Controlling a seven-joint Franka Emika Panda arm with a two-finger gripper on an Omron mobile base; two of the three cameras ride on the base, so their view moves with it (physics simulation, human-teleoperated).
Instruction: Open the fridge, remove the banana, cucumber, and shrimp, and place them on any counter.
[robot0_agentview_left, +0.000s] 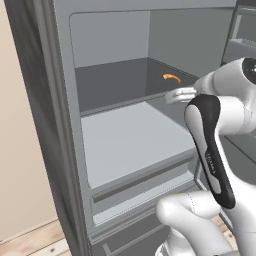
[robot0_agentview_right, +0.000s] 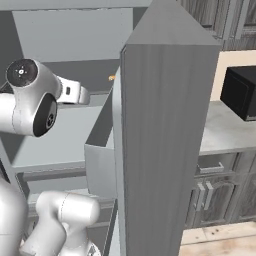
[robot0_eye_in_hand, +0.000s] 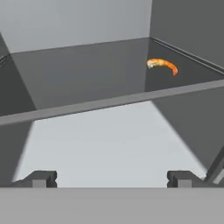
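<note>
Shrimp (robot0_eye_in_hand: 162, 65) sits toward front right of fridge (robot0_agentview_left: 65, 125) upper shelf, my claw (robot0_eye_in_hand: 111, 179) wide open & empty w/ nothing between fingers, so I should reach in, centre over it, then pinch gently.

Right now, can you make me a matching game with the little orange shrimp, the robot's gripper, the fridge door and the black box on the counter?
Things:
1. tiny orange curled shrimp
2. two-finger gripper
3. dark grey fridge door
4. black box

Places or states:
A. swung open
B. on the pale counter to the right of the fridge
C. toward the front right of the upper fridge shelf
D. open, holding nothing

Pairs: 1-C, 2-D, 3-A, 4-B
</note>
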